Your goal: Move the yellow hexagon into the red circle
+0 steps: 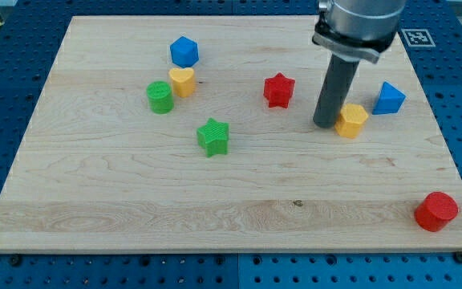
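The yellow hexagon (351,120) lies on the wooden board at the view's right of centre. My tip (325,124) stands right against its left side, touching or nearly touching it. The red circle (436,211) is a round red block near the board's bottom right corner, well below and to the right of the hexagon.
A blue triangle (389,98) sits just right of the hexagon. A red star (279,89) lies left of my tip. A green star (213,136), green cylinder (160,97), yellow heart (182,80) and blue cube (184,51) lie to the left. The board's right edge (455,160) is near.
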